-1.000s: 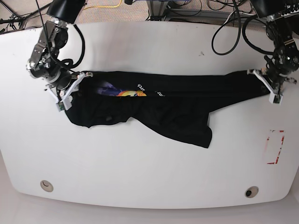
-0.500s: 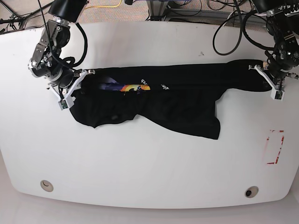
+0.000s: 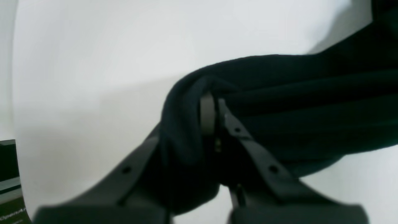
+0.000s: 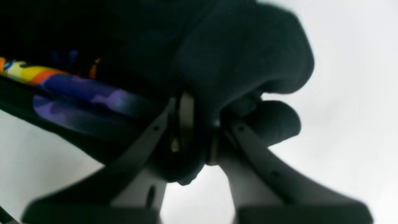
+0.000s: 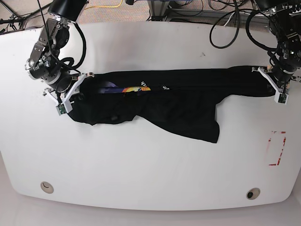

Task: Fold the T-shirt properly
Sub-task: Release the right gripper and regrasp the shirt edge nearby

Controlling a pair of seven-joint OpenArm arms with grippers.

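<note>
The black T-shirt (image 5: pixel 174 101) is stretched in a long band across the white table (image 5: pixel 150 165), with a flap hanging toward the front at centre right. A strip of its orange, yellow and purple print (image 5: pixel 127 88) shows near the left end. My left gripper (image 5: pixel 274 87), on the right of the base view, is shut on the T-shirt's right end; black cloth (image 3: pixel 279 102) bunches around its fingers (image 3: pixel 207 113). My right gripper (image 5: pixel 74 92) is shut on the left end, where folded cloth (image 4: pixel 242 59) and the print (image 4: pixel 93 96) sit over its fingers (image 4: pixel 186 118).
A red-outlined rectangle (image 5: pixel 276 148) is marked on the table at the right. Two round holes (image 5: pixel 46 187) (image 5: pixel 253 193) sit near the front edge. Cables (image 5: pixel 235 28) lie past the back edge.
Both grippers have lifted the T-shirt slightly. The hanging flap has shifted to the right, and less of the print now shows.
</note>
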